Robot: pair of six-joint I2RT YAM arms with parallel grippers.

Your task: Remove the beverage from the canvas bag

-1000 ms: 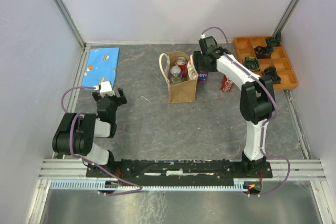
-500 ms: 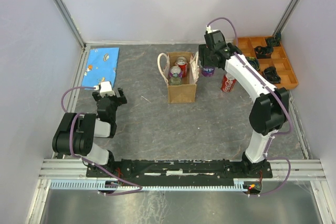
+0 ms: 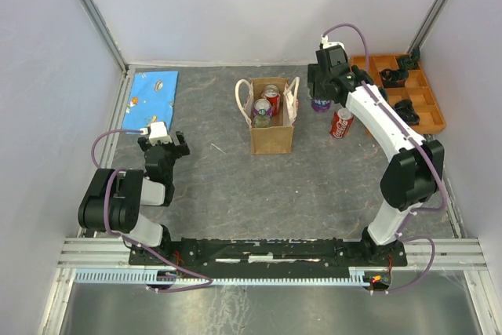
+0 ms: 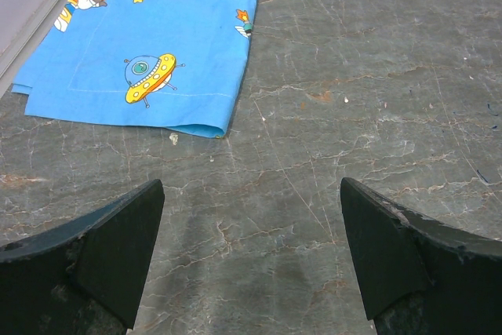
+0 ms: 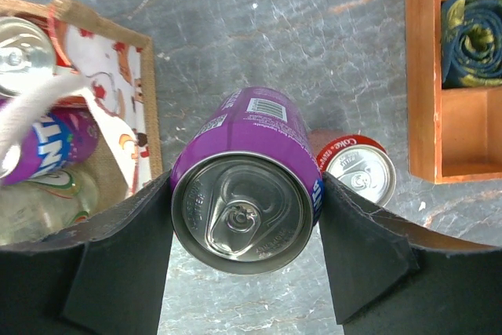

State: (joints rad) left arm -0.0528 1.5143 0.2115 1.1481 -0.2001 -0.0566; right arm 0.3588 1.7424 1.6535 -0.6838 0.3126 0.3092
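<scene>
The tan canvas bag [image 3: 272, 135] with cream handles stands upright mid-table, mouth open, with several cans [image 3: 267, 105] inside. It also shows in the right wrist view [image 5: 149, 115] at left. My right gripper [image 3: 320, 100] is shut on a purple can [image 5: 247, 194], held by its sides, top toward the camera, above the table just right of the bag. A red cola can [image 3: 340, 124] stands on the table just beyond it, also visible in the right wrist view [image 5: 359, 170]. My left gripper [image 4: 251, 260] is open and empty, low over bare table at the left.
An orange compartment tray [image 3: 423, 107] holding dark rolled items sits at the back right, its edge near the cola can [image 5: 420, 76]. A blue space-print cloth [image 3: 152, 92] lies at the back left, ahead of my left gripper [image 4: 149, 37]. Walls enclose the table.
My right gripper has risen and moved right, away from the bag's right side, carrying the purple can clear of the bag toward the cola can. The left arm has not moved.
</scene>
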